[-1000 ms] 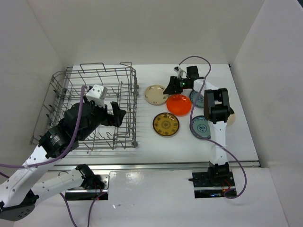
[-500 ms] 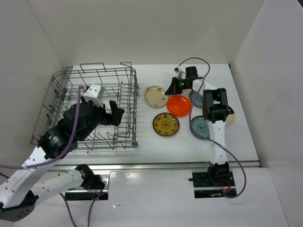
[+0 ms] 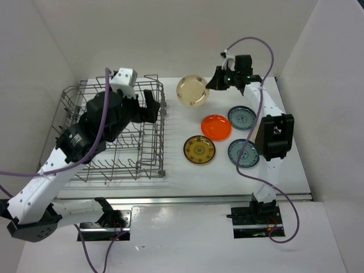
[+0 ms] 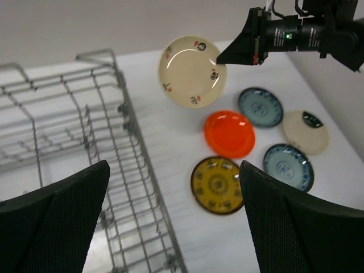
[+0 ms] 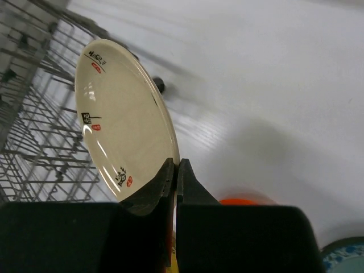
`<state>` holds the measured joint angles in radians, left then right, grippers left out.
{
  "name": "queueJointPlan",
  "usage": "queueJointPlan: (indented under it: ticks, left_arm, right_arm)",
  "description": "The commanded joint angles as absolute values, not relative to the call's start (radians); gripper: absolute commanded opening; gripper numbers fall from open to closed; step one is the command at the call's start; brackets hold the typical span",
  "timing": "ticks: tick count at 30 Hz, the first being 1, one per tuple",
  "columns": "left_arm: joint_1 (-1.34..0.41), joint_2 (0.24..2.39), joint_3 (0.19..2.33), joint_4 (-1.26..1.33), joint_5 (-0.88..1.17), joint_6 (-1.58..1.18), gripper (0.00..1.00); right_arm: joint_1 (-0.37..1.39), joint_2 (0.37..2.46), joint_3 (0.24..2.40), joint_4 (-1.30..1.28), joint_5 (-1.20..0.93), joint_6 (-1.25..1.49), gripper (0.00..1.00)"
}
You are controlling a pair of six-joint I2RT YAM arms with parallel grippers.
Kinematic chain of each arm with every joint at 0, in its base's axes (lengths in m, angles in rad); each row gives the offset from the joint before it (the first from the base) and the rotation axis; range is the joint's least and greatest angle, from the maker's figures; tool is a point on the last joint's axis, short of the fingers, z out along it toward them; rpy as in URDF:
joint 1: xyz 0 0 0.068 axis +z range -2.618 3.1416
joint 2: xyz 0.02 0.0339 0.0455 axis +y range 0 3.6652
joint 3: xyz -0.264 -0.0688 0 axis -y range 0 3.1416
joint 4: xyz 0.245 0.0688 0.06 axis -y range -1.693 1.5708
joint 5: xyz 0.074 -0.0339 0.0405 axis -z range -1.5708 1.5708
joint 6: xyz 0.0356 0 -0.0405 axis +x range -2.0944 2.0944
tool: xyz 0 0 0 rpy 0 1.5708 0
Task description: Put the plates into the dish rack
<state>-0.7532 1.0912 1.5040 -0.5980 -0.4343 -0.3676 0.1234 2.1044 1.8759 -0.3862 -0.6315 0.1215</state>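
Note:
My right gripper (image 3: 213,84) (image 5: 176,165) is shut on the rim of a cream plate (image 3: 192,91) (image 4: 191,71) (image 5: 125,119) with small red and black marks. It holds the plate tilted in the air, right of the dish rack's back corner. The grey wire dish rack (image 3: 122,153) (image 4: 68,131) stands at the left, with no plates in it. My left gripper (image 3: 151,108) (image 4: 173,165) hangs open above the rack's right wall, holding nothing. On the table lie an orange plate (image 3: 216,126), a brown-and-yellow plate (image 3: 199,150) and two teal plates (image 3: 243,118) (image 3: 243,153).
Another cream plate (image 4: 306,132) lies at the far right of the table, covered by my right arm in the top view. White walls close in the table at the back and on both sides. The rack's tall grid wall (image 3: 161,133) stands between it and the plates.
My right gripper shut on the cream plate's rim and lifted it off the table, up and toward the back. My left arm rose higher above the rack toward its back right corner.

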Motion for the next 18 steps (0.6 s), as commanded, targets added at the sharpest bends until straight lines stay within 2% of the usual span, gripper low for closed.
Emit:
queueJointPlan:
  ticks: [1, 8, 12, 18]
  left_arm:
    - [-0.752, 1.172, 1.635, -0.525, -0.338, -0.278, 1.00]
    - [-0.707, 1.394, 1.848, -0.503, -0.053, -0.161, 1.00]
    - [-0.697, 1.485, 1.940, -0.503, -0.014, -0.117, 1.00]
    - [-0.614, 1.494, 1.916, -0.408, 0.069, -0.117, 1.00]
  right_arm:
    - [0.117, 1.918, 1.898, -0.350, -0.626, 0.124, 0.00]
    - [0.117, 1.642, 1.804, -0.344, -0.656, 0.115, 0.00]
    - [0.117, 1.536, 1.769, -0.333, -0.657, 0.106, 0.00]
    - [0.117, 1.459, 1.735, -0.360, -0.681, 0.097, 0.00]
